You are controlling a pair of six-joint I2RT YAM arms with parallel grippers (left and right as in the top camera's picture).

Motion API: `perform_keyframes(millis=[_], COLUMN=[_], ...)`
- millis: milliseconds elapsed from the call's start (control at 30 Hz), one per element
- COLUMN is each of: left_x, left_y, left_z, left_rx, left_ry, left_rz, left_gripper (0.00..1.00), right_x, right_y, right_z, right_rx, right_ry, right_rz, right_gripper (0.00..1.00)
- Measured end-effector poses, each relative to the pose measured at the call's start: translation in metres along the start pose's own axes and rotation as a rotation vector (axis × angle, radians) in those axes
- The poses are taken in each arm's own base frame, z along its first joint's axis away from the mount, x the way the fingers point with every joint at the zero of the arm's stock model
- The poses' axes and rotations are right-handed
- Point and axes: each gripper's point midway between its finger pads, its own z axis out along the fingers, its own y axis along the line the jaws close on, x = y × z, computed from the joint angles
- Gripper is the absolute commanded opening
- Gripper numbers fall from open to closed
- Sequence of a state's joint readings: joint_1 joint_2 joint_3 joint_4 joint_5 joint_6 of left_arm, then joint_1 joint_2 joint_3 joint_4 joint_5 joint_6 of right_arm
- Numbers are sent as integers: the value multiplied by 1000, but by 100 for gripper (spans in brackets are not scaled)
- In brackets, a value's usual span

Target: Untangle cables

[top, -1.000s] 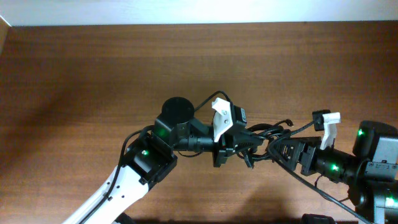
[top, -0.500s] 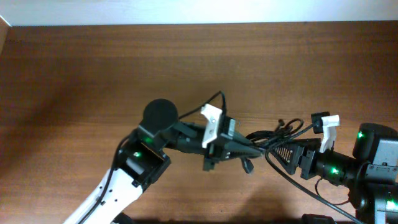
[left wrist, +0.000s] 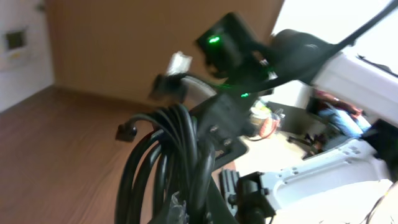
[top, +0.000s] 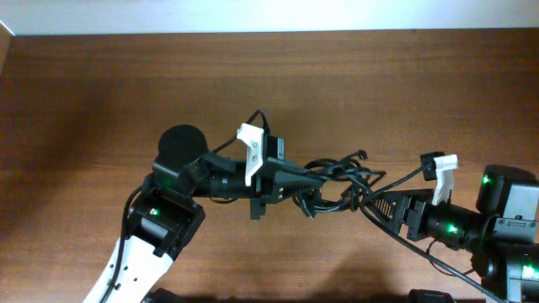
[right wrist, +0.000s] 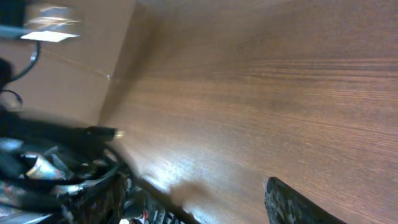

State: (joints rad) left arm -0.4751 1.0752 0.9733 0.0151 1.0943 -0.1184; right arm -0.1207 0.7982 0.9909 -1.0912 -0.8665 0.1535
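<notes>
your left tool is clamped on the cables — a tangled black bundle over the middle of the worktop, plug ends poking out. your right tool is partly open just beside the bundle's right end — strands crowd one finger.

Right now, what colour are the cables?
The cables are black; the left wrist view shows it best.

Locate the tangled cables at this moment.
In the overhead view the cables bunch just right of table centre, clamped in the left gripper and reaching toward the right gripper.
</notes>
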Motion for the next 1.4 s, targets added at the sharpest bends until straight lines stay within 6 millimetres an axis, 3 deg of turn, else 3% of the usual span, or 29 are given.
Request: perform_keyframes(millis=[100,300,500,567,733,967,1167,1400], left_x=[8,8,12,22,41,51,50,22], left_y=[15,23,-8,-14,-18,-16,-17,-32], left_z=[-1,-2,-1,-2,-4,-5,-5,-4], left_rx=[-82,-131,54,90,124,121,128,207], left_ry=[20,16,35,59,97,123,116,-7], left_rz=[-51,-52,126,187,340,487,535,723], left_gripper=[0,0,0,0,0,0,0,0], right_x=[1,-1,-1,-1,1,1,1,6], right_y=[8,32,37,40,44,46,46,44], right_z=[-5,-24,-27,-28,-28,-28,-28,-27], right_rx=[-19,-40,-52,-67,-91,-99,-99,-97], right_ry=[-23,-139,-162,-160,-153,-151,-151,-134], right_rz=[-31,-172,-199,-202,-204,-202,-202,-181], right_gripper=[70,70,70,70,70,70,70,70])
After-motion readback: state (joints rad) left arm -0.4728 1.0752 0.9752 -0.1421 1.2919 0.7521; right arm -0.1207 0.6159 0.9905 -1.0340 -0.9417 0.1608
